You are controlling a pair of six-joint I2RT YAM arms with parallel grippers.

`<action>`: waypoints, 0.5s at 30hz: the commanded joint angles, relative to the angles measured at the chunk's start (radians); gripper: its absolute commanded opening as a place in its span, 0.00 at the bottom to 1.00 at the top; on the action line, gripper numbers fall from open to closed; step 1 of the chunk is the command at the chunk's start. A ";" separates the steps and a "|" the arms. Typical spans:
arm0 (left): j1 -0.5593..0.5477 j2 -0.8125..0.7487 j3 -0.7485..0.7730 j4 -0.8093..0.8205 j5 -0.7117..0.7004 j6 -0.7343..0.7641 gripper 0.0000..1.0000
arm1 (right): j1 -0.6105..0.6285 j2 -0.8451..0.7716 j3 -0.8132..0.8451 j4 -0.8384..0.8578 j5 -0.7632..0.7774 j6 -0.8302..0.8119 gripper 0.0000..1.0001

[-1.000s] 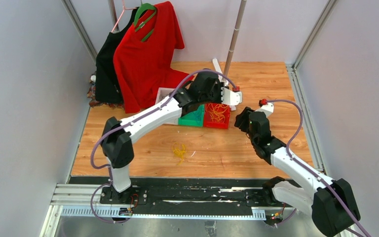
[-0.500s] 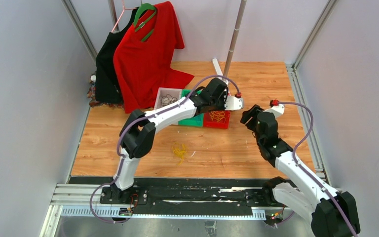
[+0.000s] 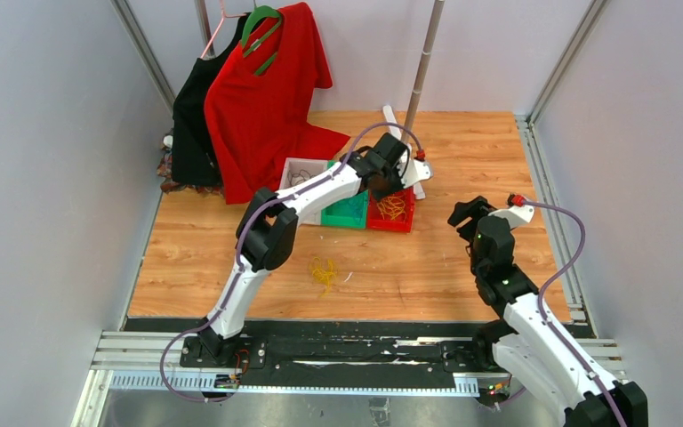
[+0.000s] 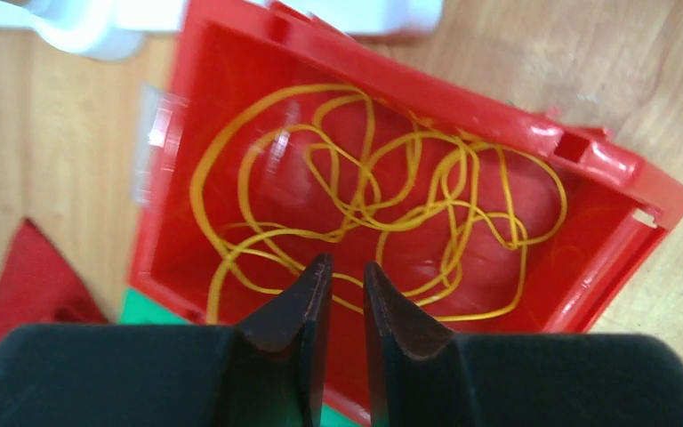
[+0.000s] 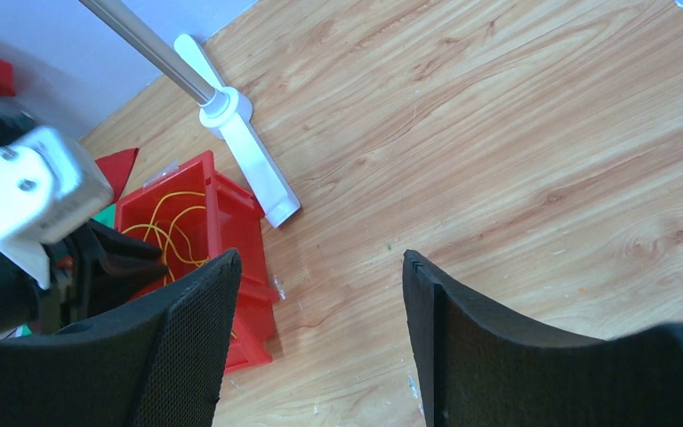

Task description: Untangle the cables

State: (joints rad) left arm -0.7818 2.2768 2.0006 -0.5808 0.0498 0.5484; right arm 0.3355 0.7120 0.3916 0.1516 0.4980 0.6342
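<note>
A loose yellow cable [image 4: 365,191] lies looped in the red bin [image 4: 462,98], which also shows in the top view [image 3: 389,226]. My left gripper [image 4: 345,265] hangs just above the bin's left part. Its fingers are a narrow gap apart and nothing is between them. A second yellow cable bundle [image 3: 324,272] lies on the wooden table, near the front middle. Dark cables [image 3: 301,181] sit in a white bin [image 3: 292,165]. My right gripper [image 5: 320,258] is wide open and empty over bare wood to the right of the red bin [image 5: 231,222].
A green bin [image 3: 347,216] stands between the white and red bins. A pole [image 3: 422,62] with a white foot [image 5: 249,160] stands just behind the red bin. A red shirt [image 3: 262,98] and a black garment [image 3: 191,116] hang at the back left. Walls enclose the table.
My right gripper has drawn back to the right, away from the red bin. My left arm's elbow has swung right while its gripper has stayed over the red bin.
</note>
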 commanded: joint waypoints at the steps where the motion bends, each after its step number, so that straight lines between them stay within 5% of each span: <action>1: -0.005 -0.020 -0.041 -0.019 0.043 -0.032 0.27 | -0.025 0.010 0.008 0.007 0.025 0.000 0.66; 9: 0.008 -0.136 0.163 -0.183 0.192 -0.087 0.96 | -0.026 0.000 0.034 0.001 -0.040 -0.023 0.67; 15: 0.019 -0.343 0.133 -0.318 0.255 -0.041 0.98 | -0.025 0.021 0.049 -0.033 -0.154 -0.024 0.68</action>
State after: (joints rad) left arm -0.7742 2.1147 2.1319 -0.7856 0.2241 0.4870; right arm 0.3351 0.7227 0.3992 0.1493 0.4175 0.6212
